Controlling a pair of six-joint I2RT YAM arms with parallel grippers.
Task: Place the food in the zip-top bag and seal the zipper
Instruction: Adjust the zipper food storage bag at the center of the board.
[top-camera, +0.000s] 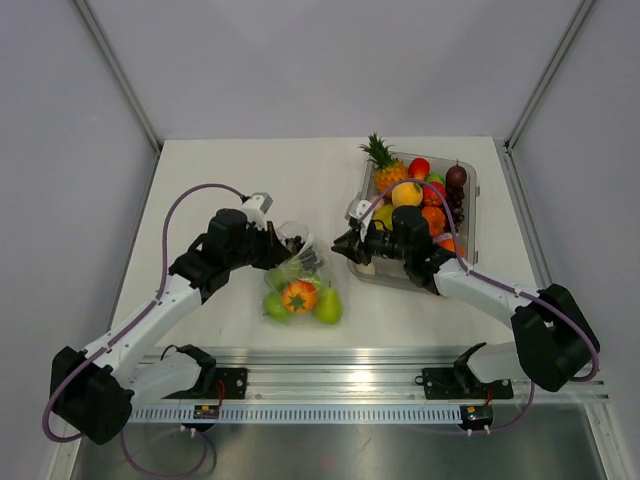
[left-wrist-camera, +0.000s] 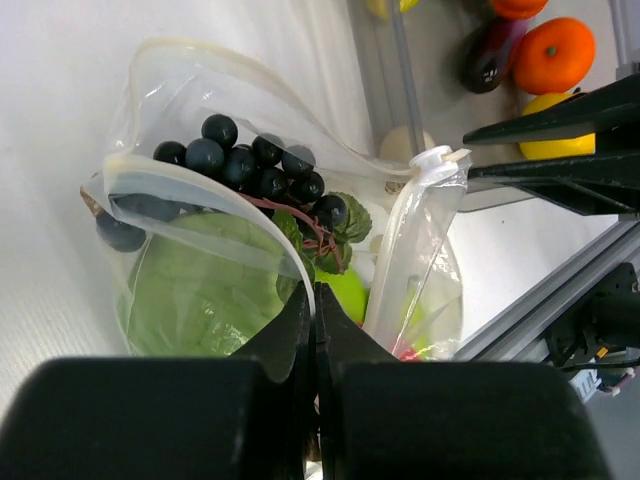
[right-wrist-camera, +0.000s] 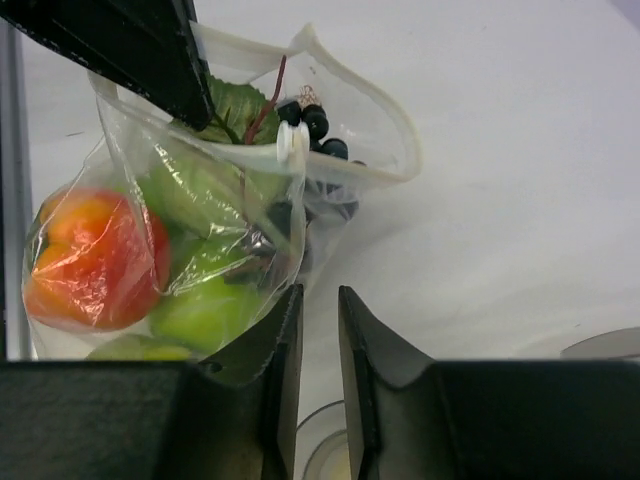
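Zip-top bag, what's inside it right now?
Through the clear zip-top bag show dark grapes with leaves, a pale green cabbage, a red-orange fruit and a green apple. Anything beneath them is covered.

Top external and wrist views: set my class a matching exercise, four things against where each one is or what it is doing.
1 grapes
2 pineapple
3 red-orange fruit
4 left gripper

A in the clear tray
B shut on the zip-top bag's film
C at the bag's open mouth
D low in the bag, beside green fruit

Pairs: 1-C, 2-A, 3-D, 4-B
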